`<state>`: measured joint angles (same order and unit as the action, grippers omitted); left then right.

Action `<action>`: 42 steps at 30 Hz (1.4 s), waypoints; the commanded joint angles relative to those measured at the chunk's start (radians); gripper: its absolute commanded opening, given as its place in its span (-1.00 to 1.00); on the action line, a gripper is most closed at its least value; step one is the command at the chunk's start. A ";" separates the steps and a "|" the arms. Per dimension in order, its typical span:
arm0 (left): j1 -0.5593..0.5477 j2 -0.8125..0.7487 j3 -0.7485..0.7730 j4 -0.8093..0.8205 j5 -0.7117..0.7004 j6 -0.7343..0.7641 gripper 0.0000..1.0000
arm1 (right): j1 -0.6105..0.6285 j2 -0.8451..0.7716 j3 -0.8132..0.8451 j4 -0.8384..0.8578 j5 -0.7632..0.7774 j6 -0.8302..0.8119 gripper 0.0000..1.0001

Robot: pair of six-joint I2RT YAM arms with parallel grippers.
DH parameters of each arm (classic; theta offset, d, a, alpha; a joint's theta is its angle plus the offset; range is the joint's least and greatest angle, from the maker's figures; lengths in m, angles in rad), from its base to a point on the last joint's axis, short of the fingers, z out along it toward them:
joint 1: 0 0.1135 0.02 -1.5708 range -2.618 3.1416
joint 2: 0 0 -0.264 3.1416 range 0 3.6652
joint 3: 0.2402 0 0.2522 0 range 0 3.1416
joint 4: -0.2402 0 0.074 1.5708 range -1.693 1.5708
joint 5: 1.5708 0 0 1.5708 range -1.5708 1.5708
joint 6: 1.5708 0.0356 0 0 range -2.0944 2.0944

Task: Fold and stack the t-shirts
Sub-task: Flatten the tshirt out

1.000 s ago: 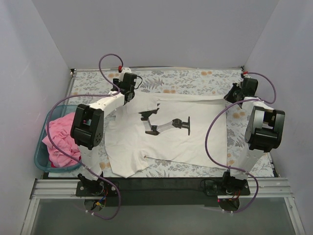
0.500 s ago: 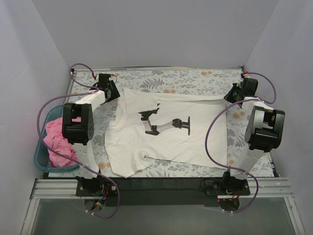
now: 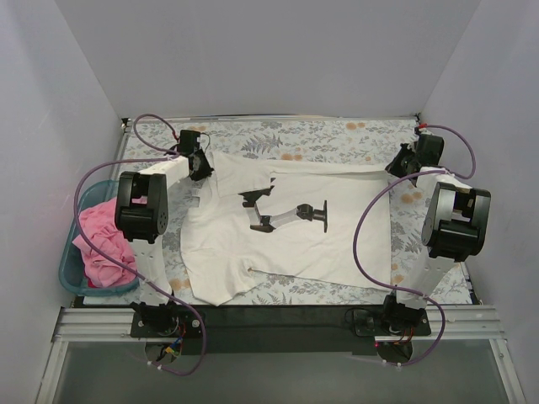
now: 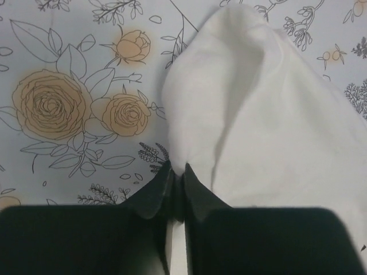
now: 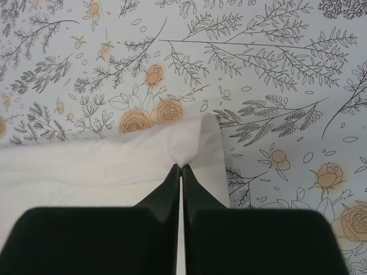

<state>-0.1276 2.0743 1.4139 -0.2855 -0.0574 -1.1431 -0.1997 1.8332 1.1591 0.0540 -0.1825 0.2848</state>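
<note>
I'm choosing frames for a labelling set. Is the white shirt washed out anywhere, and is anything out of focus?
Top view: even light, no glare; the white shirt is bright but its edges read. Left wrist view: soft fold shading on it, tablecloth print sharp, left gripper dark and slightly soft. Right wrist view: the same, right gripper nearly black.
</note>
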 commanded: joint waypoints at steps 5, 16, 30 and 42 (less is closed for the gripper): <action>-0.151 -0.089 0.112 -0.092 -0.508 0.211 -1.00 | 0.002 -0.034 -0.022 0.023 0.020 -0.013 -0.97; -0.296 -0.131 0.030 0.118 -0.960 0.552 -0.84 | 0.000 -0.041 -0.029 0.023 0.031 -0.012 -0.97; -0.150 -0.344 -0.190 -0.007 -0.325 0.020 -0.01 | -0.010 -0.038 0.027 -0.032 0.113 -0.015 -0.97; -0.073 -0.470 -0.446 -0.044 -0.144 -0.139 -0.04 | -0.066 0.026 0.119 -0.117 0.222 0.016 -0.97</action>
<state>-0.2104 1.7008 1.0065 -0.3210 -0.2428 -1.2156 -0.2428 1.8423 1.2327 -0.0433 -0.0200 0.2897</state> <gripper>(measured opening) 0.488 0.021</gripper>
